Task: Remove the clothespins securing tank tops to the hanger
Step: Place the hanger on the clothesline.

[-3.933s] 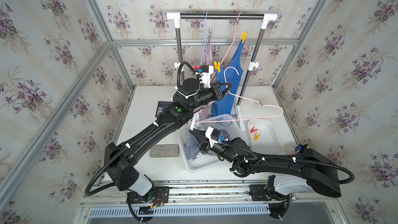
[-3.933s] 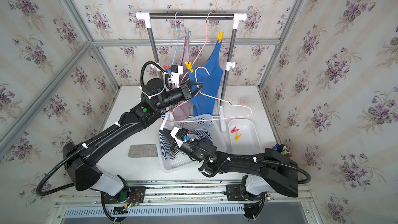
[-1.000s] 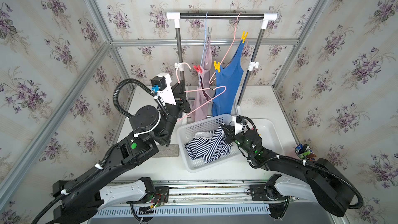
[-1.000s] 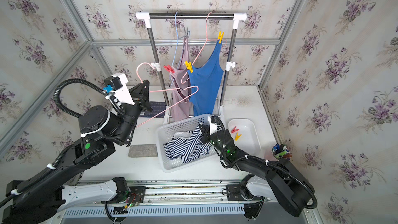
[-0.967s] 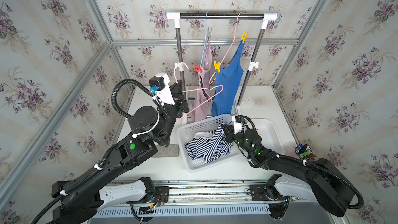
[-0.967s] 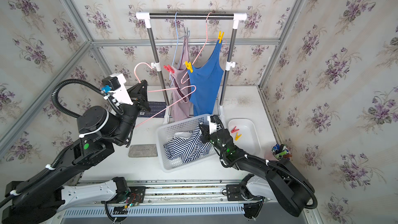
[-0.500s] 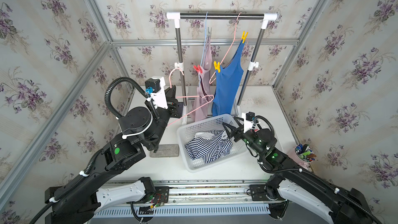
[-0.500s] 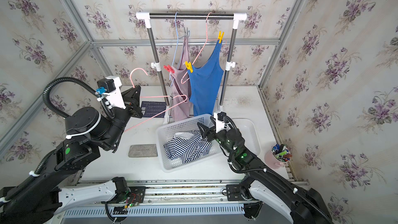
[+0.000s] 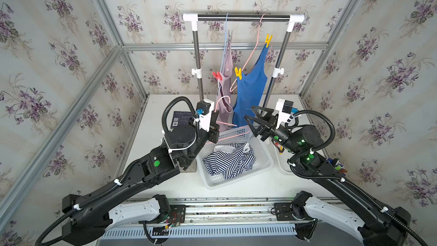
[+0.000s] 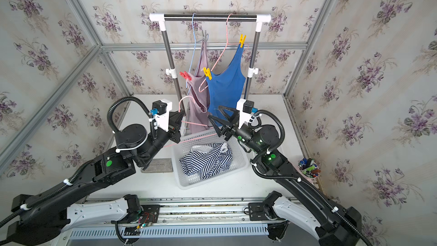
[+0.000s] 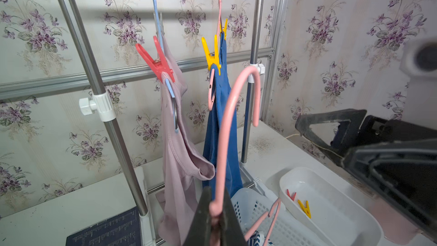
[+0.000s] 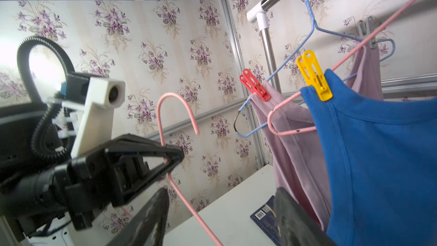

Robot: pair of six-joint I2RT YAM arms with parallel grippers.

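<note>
My left gripper point(image 9: 214, 124) is shut on the neck of a bare pink hanger point(image 11: 236, 105), hook up, whose frame reaches over the basket. To its right, my right gripper point(image 9: 248, 112) stands open and empty just before the blue tank top's point(image 9: 250, 95) hem. On the rack, the blue top hangs from a pink hanger under two yellow clothespins point(image 9: 238, 73) point(image 9: 268, 40). Beside it, a red clothespin point(image 12: 255, 88) and a grey one point(image 12: 366, 29) pin the pink-mauve tank top point(image 9: 225, 84) to a blue hanger. The striped tank top point(image 9: 230, 159) lies in the basket.
The white basket point(image 9: 262, 162) sits mid-table below the rack's rail point(image 9: 243, 17). A white tray point(image 11: 331, 209) at the right holds a red and a yellow pin. A dark booklet point(image 9: 181, 118), a grey block point(image 10: 158, 164) and a pen cup point(image 10: 307, 165) stand around.
My right gripper opened, left the striped top in the basket and rose toward the blue top. My left arm carried the pink hanger rightward and lower, toward the basket.
</note>
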